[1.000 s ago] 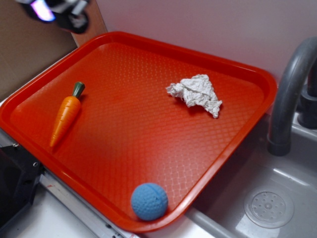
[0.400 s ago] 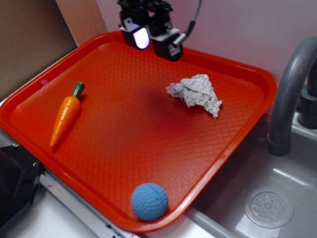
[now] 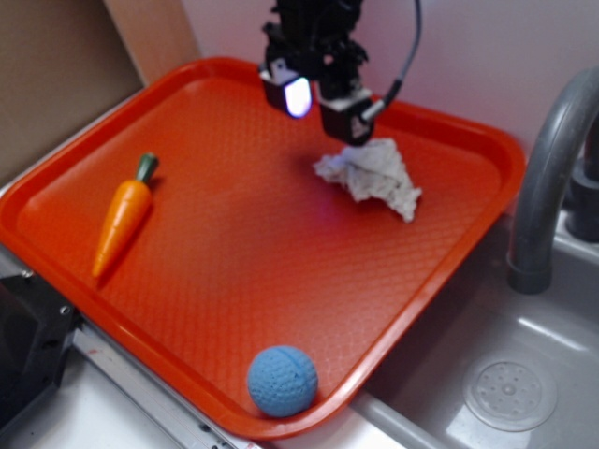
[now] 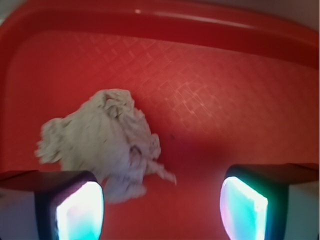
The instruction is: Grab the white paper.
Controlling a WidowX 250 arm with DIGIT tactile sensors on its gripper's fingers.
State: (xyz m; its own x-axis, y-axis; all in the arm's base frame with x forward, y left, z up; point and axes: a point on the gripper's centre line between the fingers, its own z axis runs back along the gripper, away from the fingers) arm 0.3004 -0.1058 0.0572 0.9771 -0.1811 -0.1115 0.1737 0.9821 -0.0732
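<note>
White paper (image 3: 372,175) lying crumpled on a red tray (image 3: 234,281), with the gripper (image 3: 323,105) hanging above it.

Exterior view: the white paper sits toward the tray's far right corner, on the patterned floor and clear of the rim. The gripper hovers over the paper's far left edge, its two fingers spread apart, pinching nothing; one pad glows pale violet. A toy carrot (image 3: 124,217) lies near the left edge, well apart from the paper, and a blue ball (image 3: 283,380) rests against the near rim. A grey faucet (image 3: 547,178) and a sink (image 3: 487,374) stand to the right of the tray. Wrist view: the paper (image 4: 102,142) fills the left middle of the picture, just beyond the left finger (image 4: 75,207). The right finger (image 4: 247,207) stands well apart, over bare tray (image 4: 210,90). The raised rim curves across the top.
</note>
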